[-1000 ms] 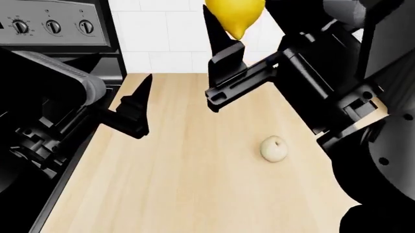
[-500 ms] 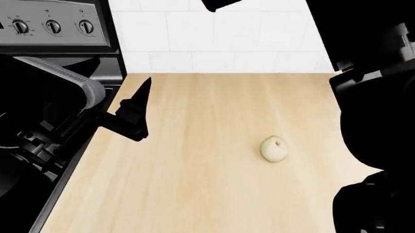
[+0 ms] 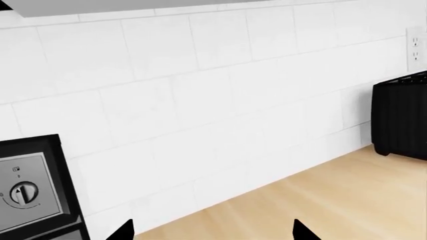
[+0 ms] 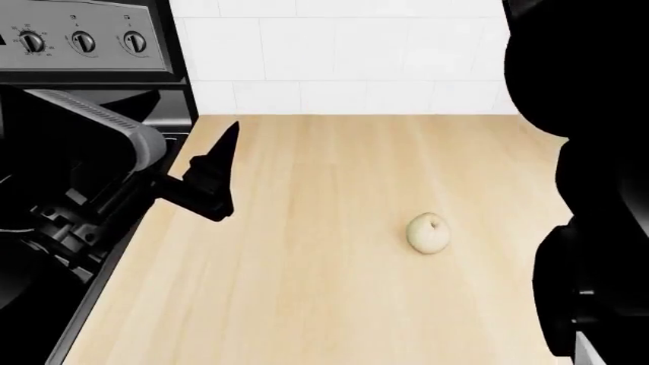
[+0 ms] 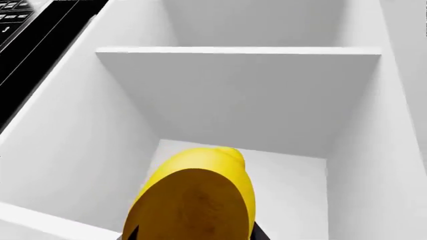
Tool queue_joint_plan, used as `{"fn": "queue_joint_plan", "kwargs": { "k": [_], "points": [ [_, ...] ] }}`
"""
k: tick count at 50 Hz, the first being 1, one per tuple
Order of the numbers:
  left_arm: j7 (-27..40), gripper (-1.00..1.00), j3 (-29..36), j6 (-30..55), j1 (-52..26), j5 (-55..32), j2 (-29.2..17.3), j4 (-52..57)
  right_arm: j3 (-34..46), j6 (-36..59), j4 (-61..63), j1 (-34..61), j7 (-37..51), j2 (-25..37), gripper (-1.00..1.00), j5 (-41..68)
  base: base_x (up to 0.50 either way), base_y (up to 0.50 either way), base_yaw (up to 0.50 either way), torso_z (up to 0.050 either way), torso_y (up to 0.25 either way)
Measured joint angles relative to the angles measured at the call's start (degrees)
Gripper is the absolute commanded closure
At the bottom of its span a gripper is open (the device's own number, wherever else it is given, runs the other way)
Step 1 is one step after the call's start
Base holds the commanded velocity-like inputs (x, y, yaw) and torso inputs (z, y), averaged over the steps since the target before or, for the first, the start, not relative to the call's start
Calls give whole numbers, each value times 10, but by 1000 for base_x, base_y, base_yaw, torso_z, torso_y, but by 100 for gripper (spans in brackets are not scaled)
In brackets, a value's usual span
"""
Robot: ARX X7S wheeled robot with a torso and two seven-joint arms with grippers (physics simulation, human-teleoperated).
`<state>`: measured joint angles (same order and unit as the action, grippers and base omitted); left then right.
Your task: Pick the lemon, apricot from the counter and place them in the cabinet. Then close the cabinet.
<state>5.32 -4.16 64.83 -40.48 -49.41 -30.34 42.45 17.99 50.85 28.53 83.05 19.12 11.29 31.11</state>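
Note:
The pale apricot (image 4: 428,233) lies alone on the beige counter (image 4: 304,289), right of centre. My left gripper (image 4: 208,179) hovers open and empty over the counter's left edge; in the left wrist view only its two dark fingertips (image 3: 123,232) show, far apart. The yellow lemon (image 5: 193,197) shows at the bottom of the right wrist view, held between the right gripper's jaws in front of the open white cabinet (image 5: 233,95), at its lower shelf. The right gripper itself is above the head view; only its dark arm (image 4: 598,152) shows there.
A black stove with knobs (image 4: 81,42) stands at the left of the counter. White tiled wall (image 4: 335,61) runs behind. A black appliance (image 3: 400,117) stands on the counter by the wall. The cabinet has a shelf board (image 5: 240,52) dividing upper and lower compartments.
My right arm has risen with the lemon, out of the head view's top. The apricot and left gripper have not moved.

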Motion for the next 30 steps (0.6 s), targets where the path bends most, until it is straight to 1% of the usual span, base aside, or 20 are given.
{"fn": "queue_joint_plan", "kwargs": {
  "k": [14,30],
  "points": [
    [-2,-100,4,-10,3,2,-2,-4,24,-4,-32,29,4,2,100,-24,0,0,0,0,0],
    [-1,-100,13,-17,-4,3,1,-13,52,-79,-165,95,-26,-16,100,-63,0,0,0,0,0]
  ]
}}
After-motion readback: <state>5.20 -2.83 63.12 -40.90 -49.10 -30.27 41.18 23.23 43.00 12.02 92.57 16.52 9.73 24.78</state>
